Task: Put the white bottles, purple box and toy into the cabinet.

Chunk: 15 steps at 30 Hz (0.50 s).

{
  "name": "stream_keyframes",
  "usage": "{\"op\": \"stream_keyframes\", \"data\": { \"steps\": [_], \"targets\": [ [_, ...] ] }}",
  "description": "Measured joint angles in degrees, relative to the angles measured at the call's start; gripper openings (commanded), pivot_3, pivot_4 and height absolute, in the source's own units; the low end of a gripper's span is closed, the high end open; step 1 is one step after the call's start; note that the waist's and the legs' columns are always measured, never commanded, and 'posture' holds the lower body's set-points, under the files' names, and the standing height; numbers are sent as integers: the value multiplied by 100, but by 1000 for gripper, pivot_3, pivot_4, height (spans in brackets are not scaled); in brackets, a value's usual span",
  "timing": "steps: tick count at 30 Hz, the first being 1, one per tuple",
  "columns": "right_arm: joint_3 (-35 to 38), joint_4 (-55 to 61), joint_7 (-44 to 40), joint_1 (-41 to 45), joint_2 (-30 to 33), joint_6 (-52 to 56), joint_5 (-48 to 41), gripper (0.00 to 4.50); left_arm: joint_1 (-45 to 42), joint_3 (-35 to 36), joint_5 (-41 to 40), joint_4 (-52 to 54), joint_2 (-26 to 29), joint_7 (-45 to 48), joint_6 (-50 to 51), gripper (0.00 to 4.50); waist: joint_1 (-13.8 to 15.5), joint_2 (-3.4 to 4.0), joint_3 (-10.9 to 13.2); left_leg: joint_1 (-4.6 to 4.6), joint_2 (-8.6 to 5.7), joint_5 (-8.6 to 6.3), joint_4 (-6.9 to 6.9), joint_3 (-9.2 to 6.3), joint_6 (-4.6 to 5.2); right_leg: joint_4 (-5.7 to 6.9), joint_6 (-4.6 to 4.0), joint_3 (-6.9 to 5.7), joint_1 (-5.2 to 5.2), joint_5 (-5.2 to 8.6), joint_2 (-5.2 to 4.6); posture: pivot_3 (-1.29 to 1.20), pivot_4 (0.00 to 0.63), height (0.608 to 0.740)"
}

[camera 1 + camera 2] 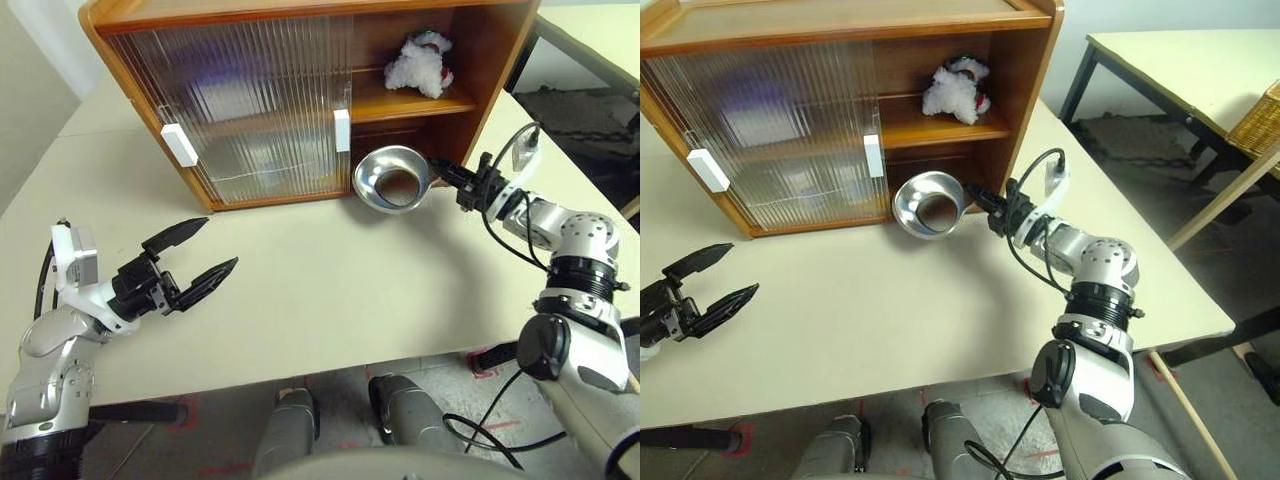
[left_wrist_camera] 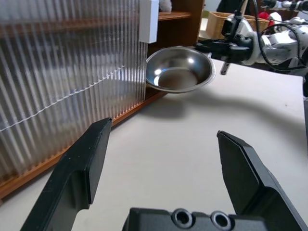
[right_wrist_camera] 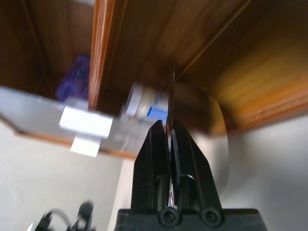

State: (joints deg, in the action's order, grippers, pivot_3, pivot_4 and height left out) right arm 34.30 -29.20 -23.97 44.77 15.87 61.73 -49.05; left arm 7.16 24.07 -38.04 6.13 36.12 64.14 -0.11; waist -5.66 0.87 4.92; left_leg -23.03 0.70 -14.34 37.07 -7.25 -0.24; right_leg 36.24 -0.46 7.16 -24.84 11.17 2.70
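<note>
One blurred white bottle [image 3: 144,107] hides behind the bowl [image 1: 391,180] the right gripper [image 1: 437,164] pinches; left gripper [image 1: 205,249] gapes.

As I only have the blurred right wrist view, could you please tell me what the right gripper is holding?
Observer: The right gripper is shut on the rim of a round shiny steel bowl, held in front of the open right side of the orange-brown wooden cabinet.
Operator: Thank you. Is the toy inside?
Observer: Yes, the white plush toy lies on the upper shelf.
Operator: And the left gripper?
Observer: The left gripper is open and empty, over the pale table.
</note>
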Motion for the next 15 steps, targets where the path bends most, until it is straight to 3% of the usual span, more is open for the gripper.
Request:
{"op": "stream_keyframes", "data": {
  "steps": [15],
  "targets": [
    [-212,-794,644,405,-680,-2567,652,2,59,43,-1,3,30,3,-4,4500,-6,2,-1,4,9,3,-3,-1,6,1,-15,-4,-3,-14,-1,-132,109,740]
  ]
}}
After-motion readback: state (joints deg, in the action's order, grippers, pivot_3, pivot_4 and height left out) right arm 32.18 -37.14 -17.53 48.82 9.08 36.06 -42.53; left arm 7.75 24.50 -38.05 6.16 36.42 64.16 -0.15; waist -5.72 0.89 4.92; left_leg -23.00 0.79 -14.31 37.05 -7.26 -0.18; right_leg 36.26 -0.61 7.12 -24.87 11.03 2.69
